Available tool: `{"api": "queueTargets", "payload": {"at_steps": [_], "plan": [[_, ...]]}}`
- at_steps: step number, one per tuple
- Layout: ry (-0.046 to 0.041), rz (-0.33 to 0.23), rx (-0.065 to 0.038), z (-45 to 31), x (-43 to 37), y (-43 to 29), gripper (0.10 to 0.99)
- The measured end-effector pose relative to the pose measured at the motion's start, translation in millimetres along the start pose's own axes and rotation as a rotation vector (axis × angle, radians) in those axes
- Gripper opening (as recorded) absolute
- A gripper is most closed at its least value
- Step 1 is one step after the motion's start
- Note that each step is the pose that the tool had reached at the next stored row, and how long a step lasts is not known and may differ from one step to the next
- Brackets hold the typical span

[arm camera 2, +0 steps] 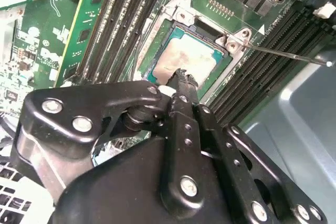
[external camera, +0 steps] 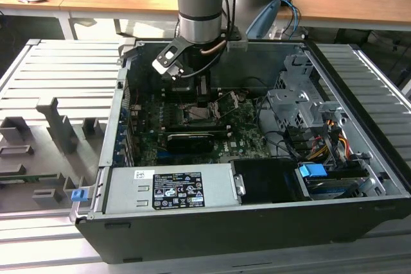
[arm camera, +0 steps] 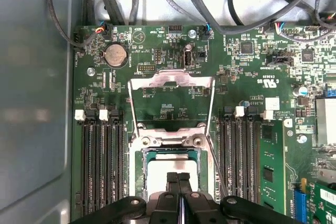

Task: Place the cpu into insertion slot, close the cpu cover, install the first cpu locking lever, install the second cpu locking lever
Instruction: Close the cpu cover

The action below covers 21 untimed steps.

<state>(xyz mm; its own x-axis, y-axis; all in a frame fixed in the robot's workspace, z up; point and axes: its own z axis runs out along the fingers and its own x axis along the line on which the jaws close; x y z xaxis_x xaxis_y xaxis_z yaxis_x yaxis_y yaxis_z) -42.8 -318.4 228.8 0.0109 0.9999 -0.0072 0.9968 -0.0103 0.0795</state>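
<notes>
The cpu [arm camera: 163, 170], a square chip with a silvery top, lies in the insertion slot [arm camera: 143, 163] on the green motherboard; the second wrist view shows the cpu [arm camera 2: 194, 56] seated flat in its frame. My gripper [arm camera: 178, 178] hangs right over the chip with its two black fingers pressed together and nothing between them. Its fingertips [arm camera 2: 182, 77] are at the cpu's near edge. The cpu cover [arm camera: 172, 81] stands open, swung back from the slot, with bare board showing through its window. A thin locking lever [arm camera 2: 286, 55] sticks out free beside the socket. In the exterior view the gripper [external camera: 203, 99] reaches down inside the computer case.
Black memory slots [arm camera: 102, 166] flank the socket on both sides. Bundled cables [arm camera: 220, 3] run along the board's edge. A grey case wall [arm camera: 31, 103] stands close by. The power supply [external camera: 170, 187] and a drive cage [external camera: 302, 110] take up the case's front and the exterior view's right.
</notes>
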Motion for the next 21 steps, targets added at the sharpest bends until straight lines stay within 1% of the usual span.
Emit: {"api": "queueTargets", "payload": {"at_steps": [1, 6, 21], "plan": [[-0.0004, 0.000, 0.000, -3.2, 0.3, 0.3, 0.106], [-0.0009, 0.000, 0.000, -7.5, 0.7, 0.6, 0.106], [-0.0034, 0.000, 0.000, -10.8, 1.8, 0.8, 0.106]]}}
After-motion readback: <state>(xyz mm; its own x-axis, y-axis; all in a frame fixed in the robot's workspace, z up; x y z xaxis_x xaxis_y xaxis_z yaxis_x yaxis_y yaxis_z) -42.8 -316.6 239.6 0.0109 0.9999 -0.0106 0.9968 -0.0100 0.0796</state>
